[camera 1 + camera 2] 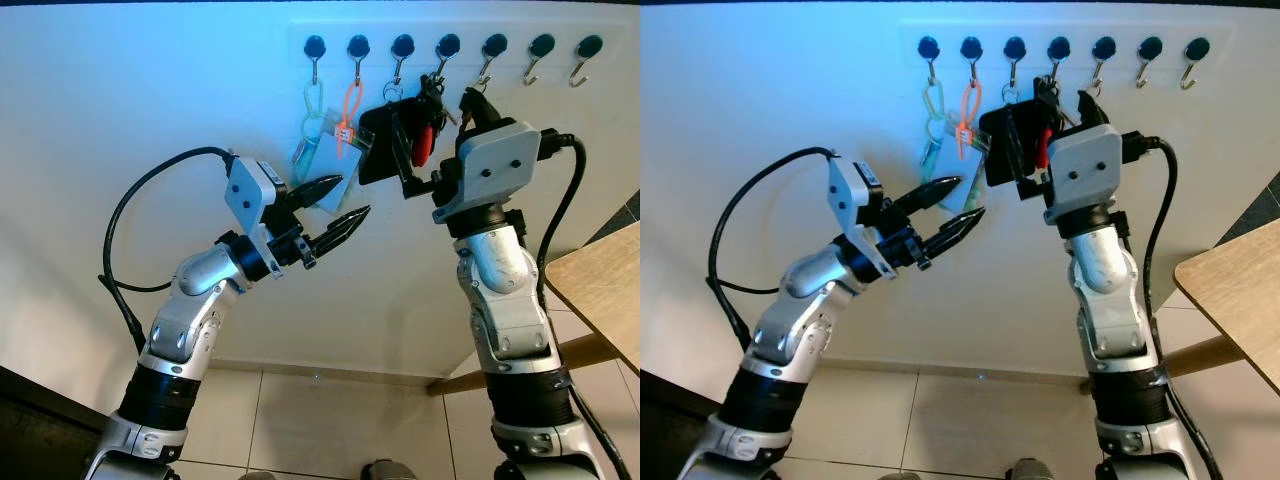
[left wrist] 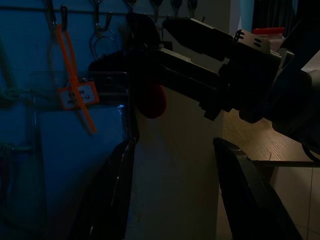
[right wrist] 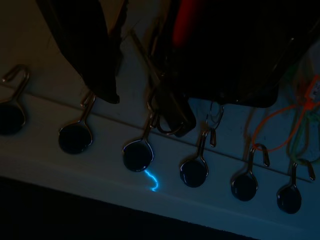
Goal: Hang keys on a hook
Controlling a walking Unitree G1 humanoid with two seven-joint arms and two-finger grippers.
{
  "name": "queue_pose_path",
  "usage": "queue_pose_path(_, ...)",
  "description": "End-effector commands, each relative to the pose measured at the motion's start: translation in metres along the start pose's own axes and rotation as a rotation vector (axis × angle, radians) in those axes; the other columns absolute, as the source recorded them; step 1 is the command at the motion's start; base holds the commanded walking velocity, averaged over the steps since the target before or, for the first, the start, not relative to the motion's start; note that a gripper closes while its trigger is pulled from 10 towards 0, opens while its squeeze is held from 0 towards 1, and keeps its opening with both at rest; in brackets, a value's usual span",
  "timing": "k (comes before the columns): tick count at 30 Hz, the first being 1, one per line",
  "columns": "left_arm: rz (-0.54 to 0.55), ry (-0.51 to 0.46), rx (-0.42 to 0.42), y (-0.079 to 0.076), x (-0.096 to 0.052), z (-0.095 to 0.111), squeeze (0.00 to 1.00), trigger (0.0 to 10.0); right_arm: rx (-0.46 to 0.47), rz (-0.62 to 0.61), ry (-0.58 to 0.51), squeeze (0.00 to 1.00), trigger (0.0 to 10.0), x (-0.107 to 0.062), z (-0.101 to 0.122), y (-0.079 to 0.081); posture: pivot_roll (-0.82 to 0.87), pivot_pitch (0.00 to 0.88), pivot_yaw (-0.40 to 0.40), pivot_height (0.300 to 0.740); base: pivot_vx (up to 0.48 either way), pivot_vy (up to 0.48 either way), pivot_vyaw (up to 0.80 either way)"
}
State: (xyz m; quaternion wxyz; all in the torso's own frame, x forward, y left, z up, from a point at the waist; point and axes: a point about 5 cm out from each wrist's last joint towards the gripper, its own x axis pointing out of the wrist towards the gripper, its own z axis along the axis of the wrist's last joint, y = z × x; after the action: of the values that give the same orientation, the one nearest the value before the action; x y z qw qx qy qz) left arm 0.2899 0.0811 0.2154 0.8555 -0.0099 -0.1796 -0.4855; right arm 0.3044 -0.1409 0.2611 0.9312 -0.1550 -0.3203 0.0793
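Rail: white strip across the upper right of the frame, on the wall, carrying seven hooks with dark round bases.
Hooks: first bearing a pale green loop; second bearing an orange tag; third bearing a metal ring; fourth at the keys; the three to the right bare.
Keys: upper centre-right, a dark bunch with a red fob, at the fourth hook; in the right wrist view, ring touching that hook's curve, whether seated on it not clear.
Right gripper: upper centre-right, pointing up at the rail, fingers apart on either side of the keys, just below the third and fourth hooks.
Left gripper: centre of the frame, fingers apart and holding nothing, tips aimed right, just below and left of the right gripper.
Clear pouch: hanging behind the orange tag, just beside the left gripper's tips.
Surface: wooden corner at the right edge, lower than the rail.
Floor: pale tiles along the bottom.
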Motion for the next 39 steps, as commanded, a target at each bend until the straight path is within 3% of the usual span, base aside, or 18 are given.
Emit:
queue_pose_path(1, -0.003, -0.006, -0.011, -0.001, 0.001, -0.001, 0.0, 10.0, -0.023, 0.006, -0.016, 0.0, 10.0, 0.002, 0.002, -0.001, 0.01, 0.094, 0.034, 0.74, 0.0, 0.0, 0.0)
queue_pose_path(15, -0.004, -0.006, -0.01, -0.001, 0.001, 0.0, 0.0, 10.0, -0.045, 0.04, 0.01, 0.0, 10.0, 0.018, -0.003, -0.001, 0.02, 0.094, 0.03, 0.74, 0.0, 0.0, 0.0)
queue_pose_path(17, -0.002, -0.005, -0.009, -0.001, 0.001, 0.0, 0.0, 10.0, -0.042, 0.05, 0.01, 0.0, 4.9, 0.018, -0.004, 0.0, 0.02, 0.094, 0.03, 0.74, 0.0, 0.0, 0.0)
queue_pose_path(18, -0.002, -0.005, -0.009, -0.001, 0.001, 0.0, 0.0, 10.0, -0.04, 0.053, 0.009, 0.0, 3.3, 0.018, -0.004, 0.001, 0.02, 0.095, 0.03, 0.74, 0.0, 0.0, 0.0)
queue_pose_path(21, -0.001, -0.004, -0.009, -0.001, 0.0, 0.0, 0.0, 10.0, -0.036, 0.059, 0.009, 0.0, 1.3, 0.017, -0.004, 0.003, 0.02, 0.094, 0.03, 0.74, 0.0, 0.0, 0.0)
queue_pose_path(23, -0.001, -0.004, -0.009, -0.001, 0.0, 0.0, 0.0, 10.0, -0.034, 0.061, 0.008, 0.0, 0.9, 0.016, -0.004, 0.003, 0.02, 0.095, 0.031, 0.74, 0.0, 0.0, 0.0)
queue_pose_path(24, -0.001, -0.004, -0.009, -0.001, 0.0, 0.0, 0.0, 10.0, -0.033, 0.063, 0.007, 0.0, 0.9, 0.016, -0.004, 0.004, 0.02, 0.095, 0.031, 0.74, 0.0, 0.0, 0.0)
queue_pose_path(25, -0.002, -0.004, -0.009, -0.001, 0.0, 0.0, 0.0, 10.0, -0.033, 0.065, 0.006, 0.0, 4.3, 0.015, -0.004, 0.004, 0.02, 0.097, 0.032, 0.74, 0.0, 0.0, 0.0)
queue_pose_path(26, -0.002, -0.004, -0.009, -0.001, 0.0, 0.0, 0.0, 10.0, -0.034, 0.067, 0.005, 0.0, 9.3, 0.015, -0.004, 0.005, 0.02, 0.097, 0.033, 0.74, 0.0, 0.0, 0.0)
queue_pose_path(27, -0.002, -0.004, -0.009, -0.001, 0.0, 0.0, 0.0, 10.0, -0.034, 0.067, 0.005, 0.0, 9.3, 0.015, -0.004, 0.005, 0.02, 0.097, 0.033, 0.74, 0.0, 0.0, 0.0)
queue_pose_path(28, -0.004, -0.004, -0.009, -0.001, 0.0, 0.0, 0.0, 10.0, -0.036, 0.068, 0.004, 0.0, 10.0, 0.014, -0.004, 0.006, 0.02, 0.097, 0.033, 0.74, 0.0, 0.0, 0.0)
queue_pose_path(38, -0.004, -0.002, -0.009, -0.002, 0.0, 0.0, 0.0, 10.0, -0.037, 0.036, -0.009, 0.0, 10.0, 0.012, -0.002, 0.007, 0.02, 0.097, 0.032, 0.74, 0.0, 0.0, 0.0)
queue_pose_path(39, -0.003, -0.002, -0.009, -0.002, 0.0, 0.0, 0.0, 10.0, -0.036, 0.025, -0.013, 0.0, 9.1, 0.012, -0.001, 0.006, 0.02, 0.097, 0.032, 0.74, 0.0, 0.0, 0.0)
